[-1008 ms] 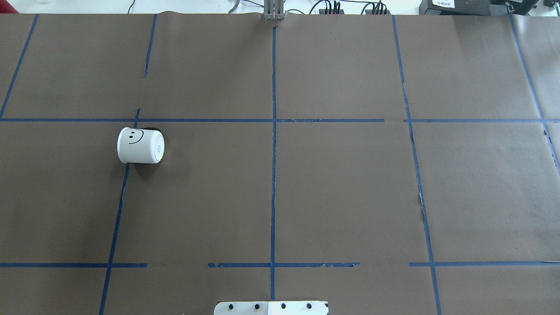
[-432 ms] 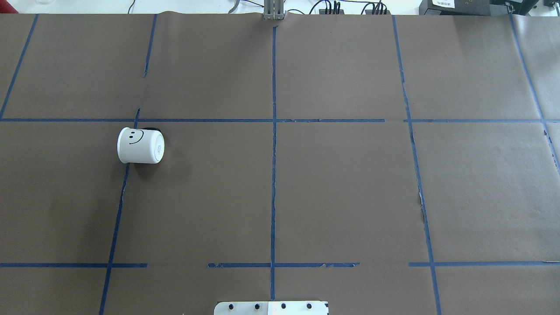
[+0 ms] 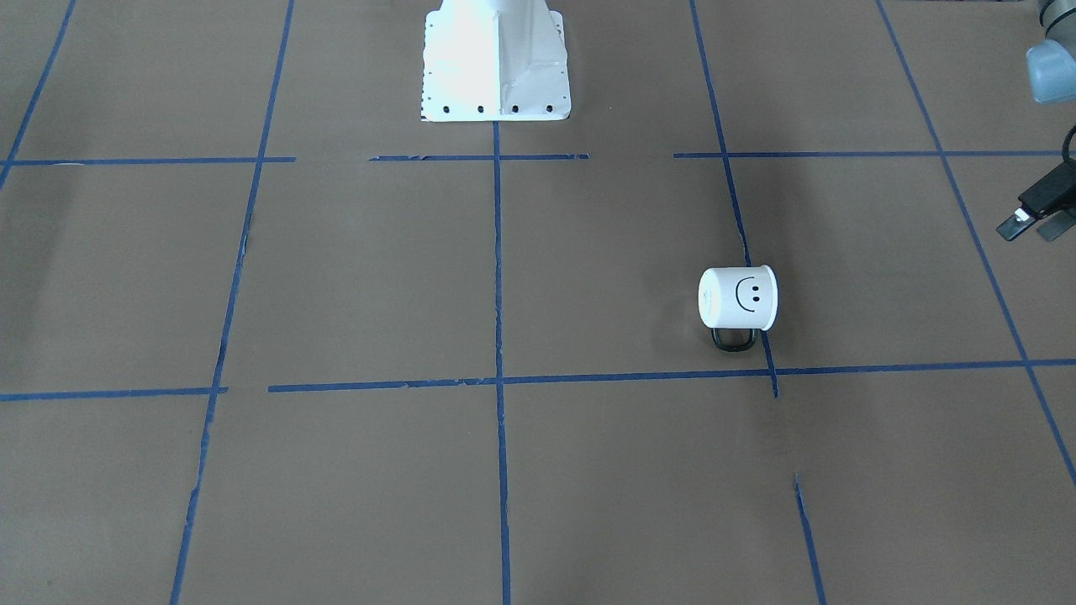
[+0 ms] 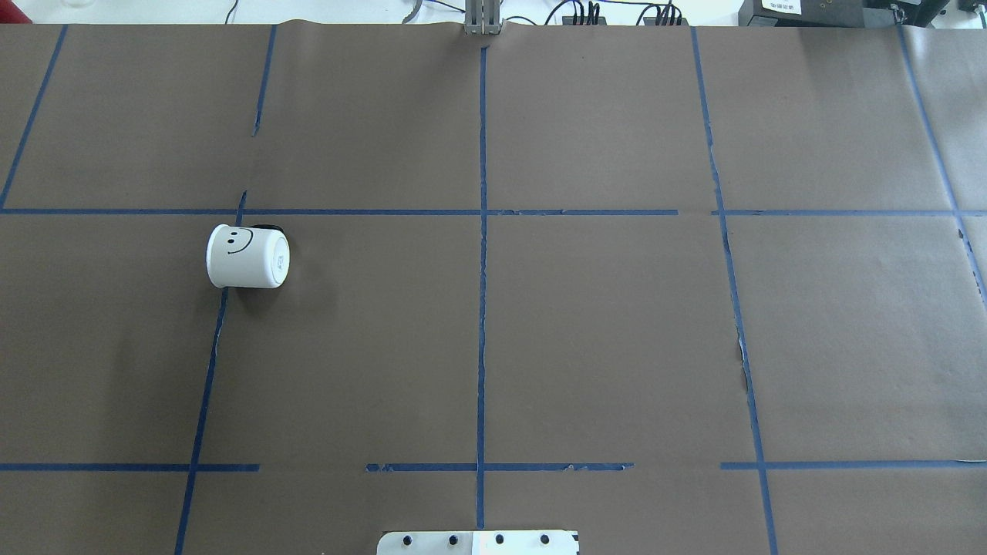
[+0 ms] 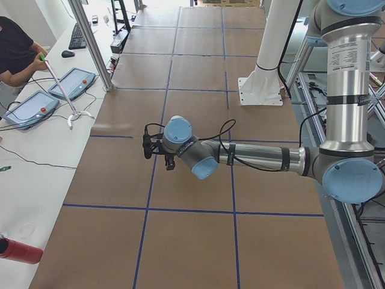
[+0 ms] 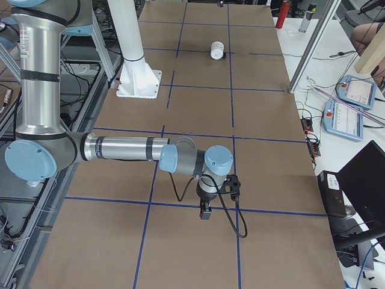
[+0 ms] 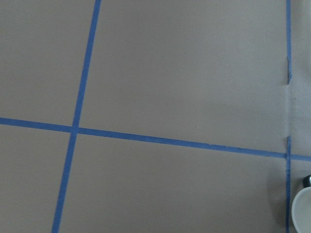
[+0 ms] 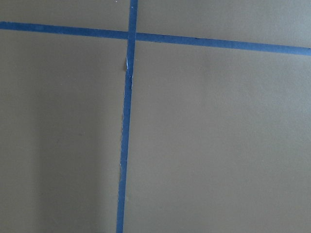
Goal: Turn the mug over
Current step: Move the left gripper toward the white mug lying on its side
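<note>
The white mug (image 4: pixel 248 257) with a black smiley face lies on its side on the brown paper, left of the middle, its flat base toward the table's centre. In the front-facing view the mug (image 3: pixel 738 298) shows its black handle (image 3: pixel 733 339) against the table. It also shows far off in the exterior right view (image 6: pixel 216 50) and at the corner of the left wrist view (image 7: pixel 302 211). My left gripper (image 3: pixel 1031 228) hangs at the front view's right edge, well away from the mug, fingers apart and empty. My right gripper (image 6: pixel 204 211) shows only from the side; it is empty, but I cannot tell whether it is open.
Blue tape lines (image 4: pixel 481 308) divide the brown paper into squares. The white robot base (image 3: pixel 496 59) stands at the near middle edge. Operator tablets (image 5: pixel 72 83) and cables lie on the white bench beyond the far edge. A person (image 5: pixel 15 51) sits there.
</note>
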`<state>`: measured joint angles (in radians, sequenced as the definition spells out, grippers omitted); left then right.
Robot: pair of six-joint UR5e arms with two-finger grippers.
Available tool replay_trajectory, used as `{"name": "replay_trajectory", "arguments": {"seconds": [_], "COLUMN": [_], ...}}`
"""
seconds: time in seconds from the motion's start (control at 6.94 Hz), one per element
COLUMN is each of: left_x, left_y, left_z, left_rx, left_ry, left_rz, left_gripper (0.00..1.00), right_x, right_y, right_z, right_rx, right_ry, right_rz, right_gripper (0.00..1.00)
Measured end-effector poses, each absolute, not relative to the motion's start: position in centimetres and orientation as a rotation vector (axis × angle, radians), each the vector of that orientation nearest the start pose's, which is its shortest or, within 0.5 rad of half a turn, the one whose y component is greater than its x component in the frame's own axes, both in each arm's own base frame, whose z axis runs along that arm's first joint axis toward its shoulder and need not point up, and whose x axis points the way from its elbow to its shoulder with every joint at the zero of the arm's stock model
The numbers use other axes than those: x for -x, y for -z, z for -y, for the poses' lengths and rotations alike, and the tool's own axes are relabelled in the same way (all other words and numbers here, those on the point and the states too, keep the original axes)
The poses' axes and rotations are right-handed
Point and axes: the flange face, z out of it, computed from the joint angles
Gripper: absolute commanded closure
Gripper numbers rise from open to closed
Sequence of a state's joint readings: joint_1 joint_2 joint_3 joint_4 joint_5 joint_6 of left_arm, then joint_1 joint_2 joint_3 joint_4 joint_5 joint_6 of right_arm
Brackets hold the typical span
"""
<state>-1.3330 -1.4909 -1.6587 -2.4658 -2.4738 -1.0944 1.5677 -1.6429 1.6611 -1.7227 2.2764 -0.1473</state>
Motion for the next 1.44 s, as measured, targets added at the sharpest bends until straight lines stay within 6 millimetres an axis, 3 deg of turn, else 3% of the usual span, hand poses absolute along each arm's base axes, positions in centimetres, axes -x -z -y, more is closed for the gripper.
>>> {"name": "replay_trajectory", "arguments": {"seconds": [0.14,0.29,0.58,0.72,1.01,1.44], "left_x": [-7.6,-10.8,-17.7,-19.0,-19.9,-22.7], "left_y": [-54.6,-54.7,-52.1,-51.2,-53.0,-52.0], "left_z": [46.2,45.9,46.7,47.0,47.0,48.8], "left_rx": [-0.146,-0.158,-0.162,-0.181,-0.264,-0.294], "left_ry": [0.399,0.464,0.570,0.567,0.470,0.391], "left_rz": [-1.233,-1.271,-1.347,-1.406,-1.560,-1.635], "left_gripper": [0.00,0.00,0.00,0.00,0.00,0.00], "right_x": [-6.7,-6.7,-6.7,-6.7,-6.7,-6.7], "right_y": [-66.8,-66.8,-66.8,-66.8,-66.8,-66.8], "right_z": [45.0,45.0,45.0,45.0,45.0,45.0], "right_rx": [0.077,0.077,0.077,0.077,0.077,0.077], "right_ry": [0.097,0.097,0.097,0.097,0.097,0.097], "right_rz": [0.712,0.712,0.712,0.712,0.712,0.712], "right_gripper": [0.00,0.00,0.00,0.00,0.00,0.00]}}
